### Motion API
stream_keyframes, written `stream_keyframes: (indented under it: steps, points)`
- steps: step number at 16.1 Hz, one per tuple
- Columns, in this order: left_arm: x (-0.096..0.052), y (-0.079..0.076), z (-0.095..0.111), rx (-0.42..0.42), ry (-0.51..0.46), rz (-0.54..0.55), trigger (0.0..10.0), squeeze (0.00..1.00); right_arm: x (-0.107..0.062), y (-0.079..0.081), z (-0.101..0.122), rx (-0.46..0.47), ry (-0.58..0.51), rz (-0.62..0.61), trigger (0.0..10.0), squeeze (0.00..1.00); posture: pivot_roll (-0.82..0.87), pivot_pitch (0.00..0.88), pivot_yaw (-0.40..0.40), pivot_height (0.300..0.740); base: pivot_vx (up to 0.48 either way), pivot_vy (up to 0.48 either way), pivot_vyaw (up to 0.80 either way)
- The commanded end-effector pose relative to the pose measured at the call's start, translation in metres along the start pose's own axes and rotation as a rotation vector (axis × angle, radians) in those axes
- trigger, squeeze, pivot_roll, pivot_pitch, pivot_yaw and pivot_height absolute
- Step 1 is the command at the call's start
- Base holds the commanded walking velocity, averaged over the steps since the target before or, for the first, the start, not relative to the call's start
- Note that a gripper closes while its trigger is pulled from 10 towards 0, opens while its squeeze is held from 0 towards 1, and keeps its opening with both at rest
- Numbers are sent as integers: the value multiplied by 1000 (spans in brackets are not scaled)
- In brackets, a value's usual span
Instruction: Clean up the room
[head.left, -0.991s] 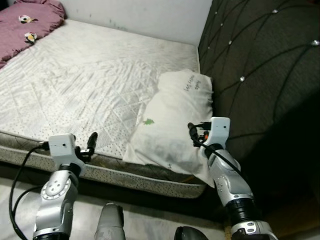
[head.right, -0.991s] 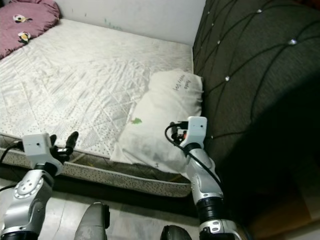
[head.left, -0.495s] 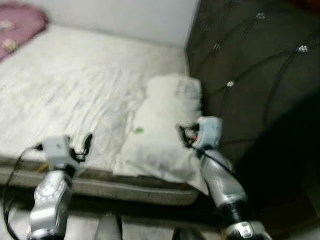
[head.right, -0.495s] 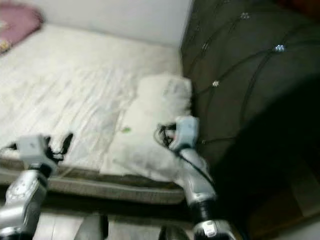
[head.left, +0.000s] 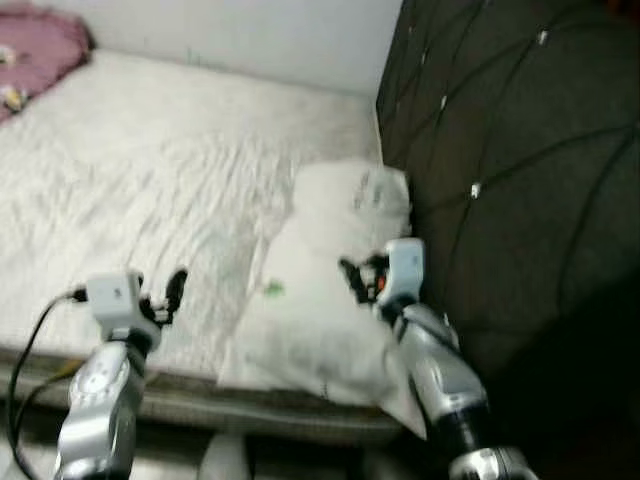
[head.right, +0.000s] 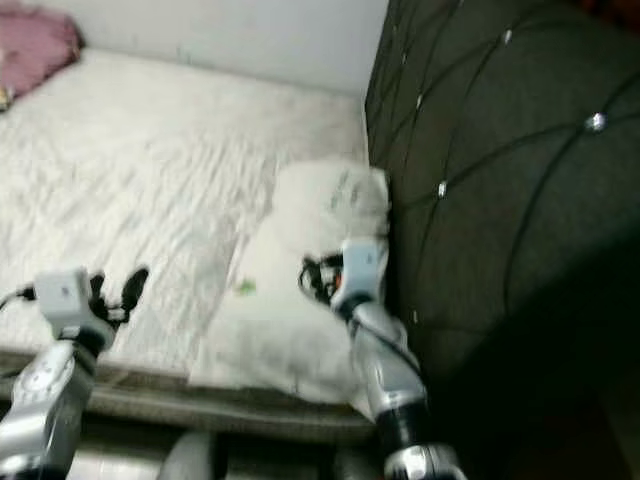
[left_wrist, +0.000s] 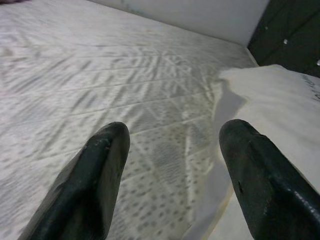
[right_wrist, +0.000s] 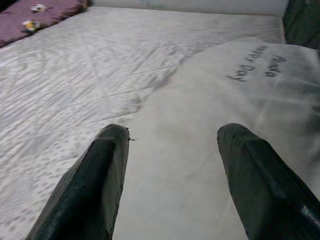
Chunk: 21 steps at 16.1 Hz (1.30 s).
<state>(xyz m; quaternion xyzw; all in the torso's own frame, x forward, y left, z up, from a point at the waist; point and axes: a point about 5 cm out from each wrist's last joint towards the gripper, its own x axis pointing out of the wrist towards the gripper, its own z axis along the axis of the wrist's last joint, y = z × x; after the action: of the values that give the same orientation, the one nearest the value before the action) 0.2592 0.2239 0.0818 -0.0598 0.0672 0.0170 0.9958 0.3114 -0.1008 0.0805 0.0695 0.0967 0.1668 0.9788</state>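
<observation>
Presently right gripper (right_wrist: 170, 165) fingers apart, hovering over white rectangular fabric pillow (head.left: 325, 290) lying at right of white quilted mattress (head.left: 150, 190), beside dark tufted headboard (head.left: 520, 170). Left gripper (left_wrist: 172, 165) fingers apart, above mattress near edge. Purple blanket (head.left: 35, 45) far left.

A white pillow (head.right: 300, 290) lies at the mattress's (head.right: 150, 170) near right corner, against the dark tufted headboard (head.right: 480, 180). The right gripper (head.right: 312, 280) hovers over the pillow; the left gripper (head.right: 125, 290) hangs above the mattress's near edge. A pink pillow (head.right: 35, 45) sits at the far left corner.
</observation>
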Motion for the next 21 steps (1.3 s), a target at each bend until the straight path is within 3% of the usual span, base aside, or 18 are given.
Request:
stream_keyframes:
  steps: [1,8,12,15,18,21]
  points:
    - [0,-10,-4,23,24,-15,10000,0,-6,-15,2,-3,0,-40,10000,0,51,0,-110,655,0,0,0]
    - [-11,-2,-5,56,51,32,10000,0,-8,4,-15,16,102,92,10000,0,69,44,-106,605,0,0,0]
    - [-32,11,-4,72,78,86,10000,0,-4,27,-41,-70,319,281,10000,0,118,100,-112,605,0,0,0]
    - [-43,15,-3,84,91,93,10000,0,3,38,-50,-114,376,343,10000,0,147,120,-115,605,0,0,0]
    - [-46,16,0,90,96,91,10000,0,16,50,-48,-95,386,348,10000,0,159,129,-115,605,0,0,0]
    - [-50,16,3,97,102,90,10000,0,31,54,-47,-90,426,224,10000,0,172,142,-115,605,0,0,0]
